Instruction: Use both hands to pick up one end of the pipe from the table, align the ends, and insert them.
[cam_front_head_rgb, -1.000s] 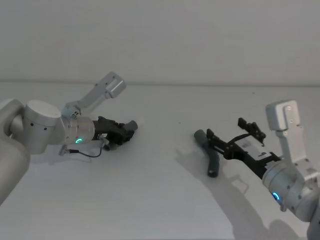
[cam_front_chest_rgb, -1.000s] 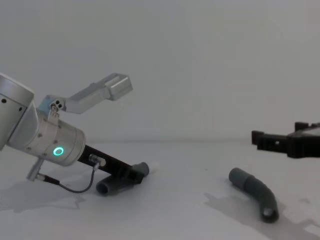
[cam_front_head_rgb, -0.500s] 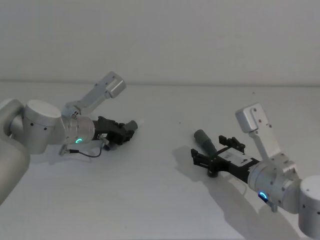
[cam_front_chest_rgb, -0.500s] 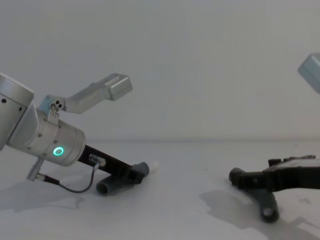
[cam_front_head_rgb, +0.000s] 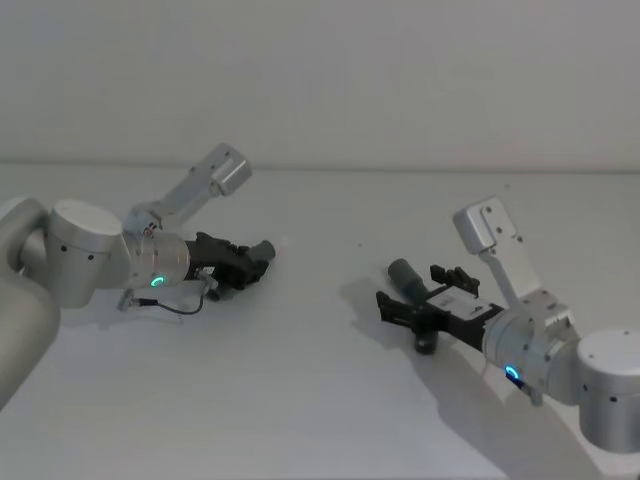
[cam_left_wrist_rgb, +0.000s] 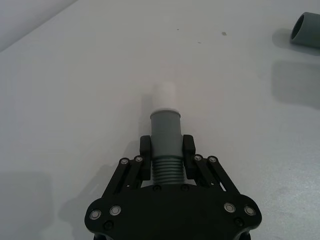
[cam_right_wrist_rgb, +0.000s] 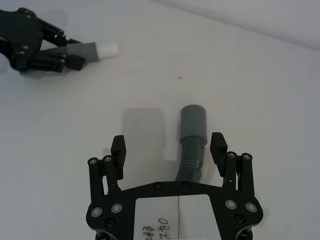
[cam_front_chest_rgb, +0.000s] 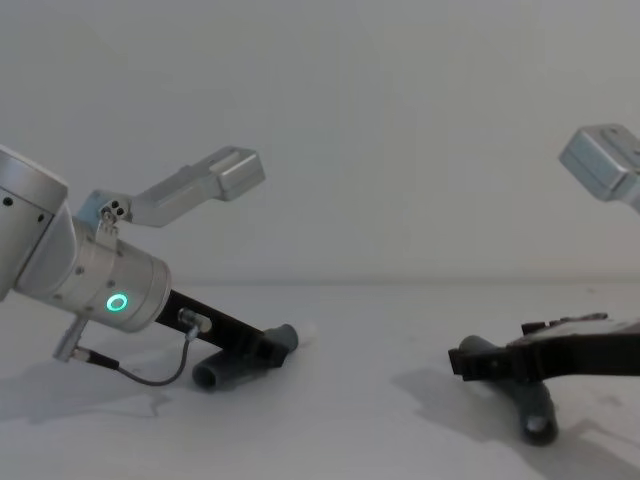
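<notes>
Jaws of right gripper (cam_right_wrist_rgb: 168, 144) astride pipe (cam_right_wrist_rgb: 193, 122)

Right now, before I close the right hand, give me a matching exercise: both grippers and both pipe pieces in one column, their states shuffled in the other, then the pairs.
Things:
1. left gripper
2. right gripper
3. slimmer pipe piece
4. thicker pipe piece

States:
A. lies on the table, ungripped
B. shut on a ribbed middle
C. ends in a white tip
D. open, one finger on either side of a pipe

Pairs: 1-B, 2-D, 3-C, 4-A.
</notes>
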